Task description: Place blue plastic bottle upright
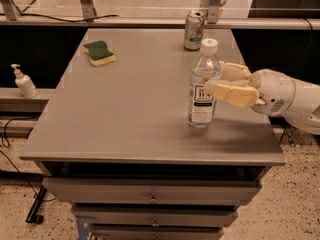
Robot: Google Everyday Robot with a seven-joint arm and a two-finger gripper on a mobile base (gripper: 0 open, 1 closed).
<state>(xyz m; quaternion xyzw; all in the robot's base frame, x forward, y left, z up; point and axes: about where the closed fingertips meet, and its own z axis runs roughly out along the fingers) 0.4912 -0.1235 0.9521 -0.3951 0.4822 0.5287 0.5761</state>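
The claw (215,79) sits over the worktop (125,109) — the arm (300,104) behind it runs off the picture's edge. Beside the claw, the print on the blue plastic bottle (202,106) is too small to read.

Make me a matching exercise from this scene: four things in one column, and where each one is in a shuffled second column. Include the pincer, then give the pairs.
Things
1. blue plastic bottle
2. soda can
3. sponge
4. pincer

Places
A. lying on the far left part of the table
B. at the bottle's upper half, on its right side in the picture
C. standing upright on the table's right part, cap on top
D. standing at the table's far edge, behind the bottle

Pairs: 1-C, 2-D, 3-A, 4-B
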